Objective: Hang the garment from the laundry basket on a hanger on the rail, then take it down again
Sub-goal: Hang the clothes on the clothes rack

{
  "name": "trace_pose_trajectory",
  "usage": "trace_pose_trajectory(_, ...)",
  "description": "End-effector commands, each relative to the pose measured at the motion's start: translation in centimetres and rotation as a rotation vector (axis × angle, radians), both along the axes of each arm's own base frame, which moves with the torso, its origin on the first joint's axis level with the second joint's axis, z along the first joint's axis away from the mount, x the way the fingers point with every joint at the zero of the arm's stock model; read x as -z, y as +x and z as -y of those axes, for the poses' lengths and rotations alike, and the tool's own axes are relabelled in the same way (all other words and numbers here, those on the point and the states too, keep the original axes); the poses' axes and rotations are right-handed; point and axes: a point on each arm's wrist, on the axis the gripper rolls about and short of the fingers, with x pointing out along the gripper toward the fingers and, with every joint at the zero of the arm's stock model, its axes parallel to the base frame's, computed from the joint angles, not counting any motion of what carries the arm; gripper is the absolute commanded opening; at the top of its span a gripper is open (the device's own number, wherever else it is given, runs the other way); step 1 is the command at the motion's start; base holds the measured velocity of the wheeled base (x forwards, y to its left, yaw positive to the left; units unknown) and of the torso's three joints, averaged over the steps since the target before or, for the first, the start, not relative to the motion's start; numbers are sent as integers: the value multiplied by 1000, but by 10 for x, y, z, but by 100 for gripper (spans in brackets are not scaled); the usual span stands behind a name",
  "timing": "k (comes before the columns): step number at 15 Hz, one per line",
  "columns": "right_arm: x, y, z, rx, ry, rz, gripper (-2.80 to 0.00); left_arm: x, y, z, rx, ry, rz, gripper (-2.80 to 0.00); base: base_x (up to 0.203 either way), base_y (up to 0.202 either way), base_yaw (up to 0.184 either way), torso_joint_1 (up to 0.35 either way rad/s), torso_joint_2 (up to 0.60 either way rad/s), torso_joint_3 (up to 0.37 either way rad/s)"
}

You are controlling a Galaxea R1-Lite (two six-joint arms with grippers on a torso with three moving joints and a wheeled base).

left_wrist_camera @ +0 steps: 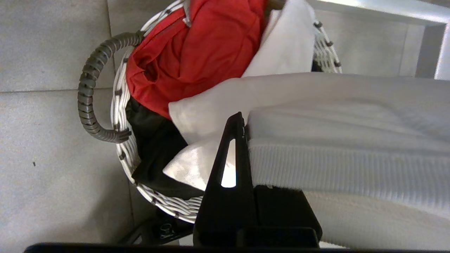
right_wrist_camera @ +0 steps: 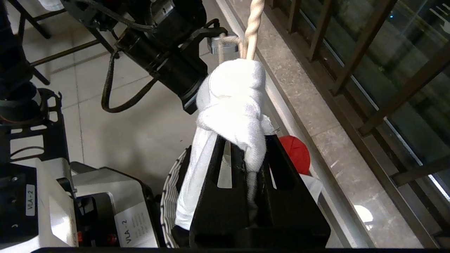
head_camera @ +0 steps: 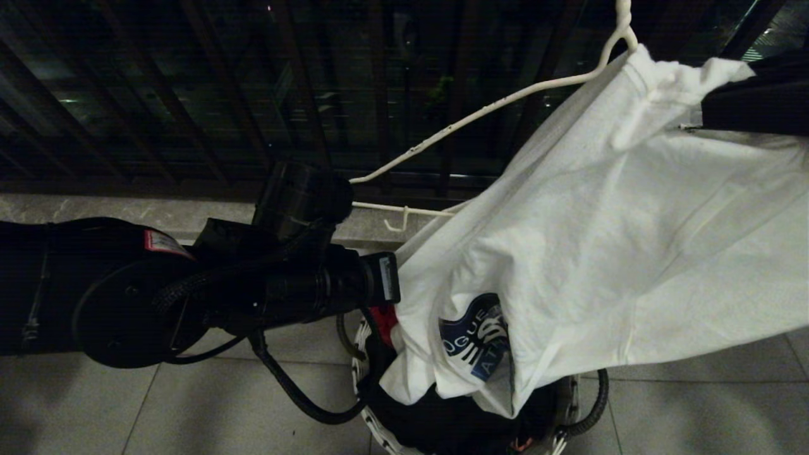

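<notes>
T-shirt [head_camera: 619,253] hangs in the air over the basket [head_camera: 373,423], stretched between both arms; chest print faces down and left, lower edge draping into the basket mouth. Collar end is high on the right, bunched around the neck of the wire hanger [head_camera: 480,114], which tilts with its bare left shoulder pointing down toward the left arm.

Right gripper [right_wrist_camera: 246,154] is clamped on the bunched collar cloth just below the hanger's twisted neck, likely pinning shirt and hanger together so neither slides.

Left gripper [left_wrist_camera: 242,140] is closed on a ribbed edge of the shirt, near the basket rim; only one finger shows, cloth pressed against it. Probable reason: pulling the opening taut so the bare hanger shoulder can go inside.

Red cloth [left_wrist_camera: 197,52] and a dark garment [left_wrist_camera: 154,140] sit in the basket beneath. Balcony bars [head_camera: 189,95] stand far behind. No rail is in view, so hanging is not yet done.
</notes>
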Motion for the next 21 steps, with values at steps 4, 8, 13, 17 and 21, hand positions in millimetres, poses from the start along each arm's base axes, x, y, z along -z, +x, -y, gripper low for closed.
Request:
trace_pose_trajectory(4, -2, -5, 3, -10, 10, 16, -280, 6, 5, 1, -10, 8, -15, -280, 0, 0, 0, 0, 0, 0)
trace_pose_trajectory(8, -1, -5, 3, -22, 8, 9, -280, 3, 8, -1, -22, -16, 12, -280, 0, 0, 0, 0, 0, 0)
trace_pose_trajectory(13, 6, 3, 4, 10, -8, -12, -280, -5, 5, -7, -31, -28, 36, -280, 0, 0, 0, 0, 0, 0)
trace_pose_trajectory(17, 4, 2, 9, 30, -3, -5, -280, -4, 11, -11, -51, -24, 34, -280, 0, 0, 0, 0, 0, 0)
trace_pose_trajectory(21, 4, 1, 9, 31, -3, -3, -280, -4, 15, -15, -64, -14, 41, -280, 0, 0, 0, 0, 0, 0)
